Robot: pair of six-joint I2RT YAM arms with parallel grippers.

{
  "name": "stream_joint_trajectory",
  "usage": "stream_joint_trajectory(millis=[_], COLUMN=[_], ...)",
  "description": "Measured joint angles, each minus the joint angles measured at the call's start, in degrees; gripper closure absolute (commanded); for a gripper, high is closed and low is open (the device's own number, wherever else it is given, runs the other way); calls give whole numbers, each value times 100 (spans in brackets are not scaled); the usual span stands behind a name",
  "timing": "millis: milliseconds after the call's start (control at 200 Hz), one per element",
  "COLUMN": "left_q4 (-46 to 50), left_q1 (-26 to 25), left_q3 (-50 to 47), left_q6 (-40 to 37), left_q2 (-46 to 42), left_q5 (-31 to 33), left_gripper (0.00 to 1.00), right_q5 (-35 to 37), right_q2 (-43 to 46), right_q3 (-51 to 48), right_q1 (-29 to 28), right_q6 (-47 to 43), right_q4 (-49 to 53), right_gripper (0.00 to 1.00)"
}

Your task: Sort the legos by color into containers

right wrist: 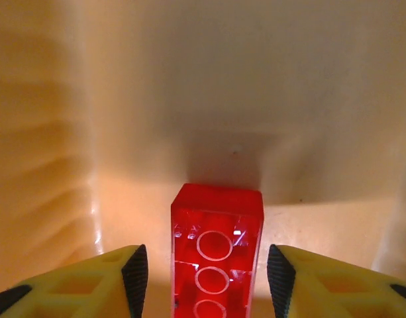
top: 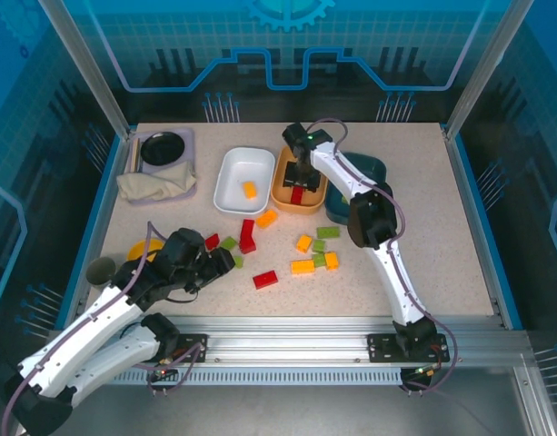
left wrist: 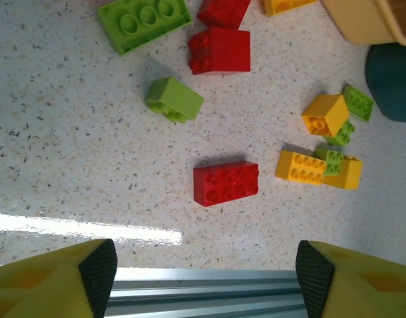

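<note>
My right gripper [top: 301, 178] reaches down into the orange bin [top: 284, 193]. It is open [right wrist: 207, 278], and a red brick [right wrist: 216, 255] lies underside up on the bin floor between the fingers, with a gap on each side. The white bin [top: 231, 186] holds one orange-yellow brick [top: 250, 189]. The dark teal bin [top: 367, 169] is partly hidden behind the right arm. My left gripper [top: 225, 261] hovers open [left wrist: 206, 275] well above the table's front. Ahead of it lie a red brick [left wrist: 226, 183], a green brick [left wrist: 173, 99] and a yellow-green cluster [left wrist: 318, 165].
Loose bricks lie scattered mid-table: red [top: 248, 235], orange [top: 266, 218], green [top: 328, 232]. A black bowl on a lavender tray [top: 189, 159] and a cloth [top: 155, 184] sit at the back left. A yellow bowl [top: 142, 248] and a grey cup [top: 101, 269] stand by the left arm. An aluminium rail [left wrist: 209, 291] borders the front.
</note>
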State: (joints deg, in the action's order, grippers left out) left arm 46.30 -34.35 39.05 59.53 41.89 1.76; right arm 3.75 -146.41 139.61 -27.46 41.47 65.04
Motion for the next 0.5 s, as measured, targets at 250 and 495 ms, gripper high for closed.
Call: stream_joint_trajectory(millis=[250,495], left_q4=[-118,-417], left_q1=[0,2], left_q3=[0,153], left_q6=[59,-87], left_q2=[411,1338], left_q5=[-52,-177], left_gripper=[27,29], right_q5=[28,496], right_q2=[903,4739], right_q3=[-468,-4192], right_q1=[-90,-752], right_q6=[-326,-581], right_q4=[-22,-1270], right_gripper=[37,34])
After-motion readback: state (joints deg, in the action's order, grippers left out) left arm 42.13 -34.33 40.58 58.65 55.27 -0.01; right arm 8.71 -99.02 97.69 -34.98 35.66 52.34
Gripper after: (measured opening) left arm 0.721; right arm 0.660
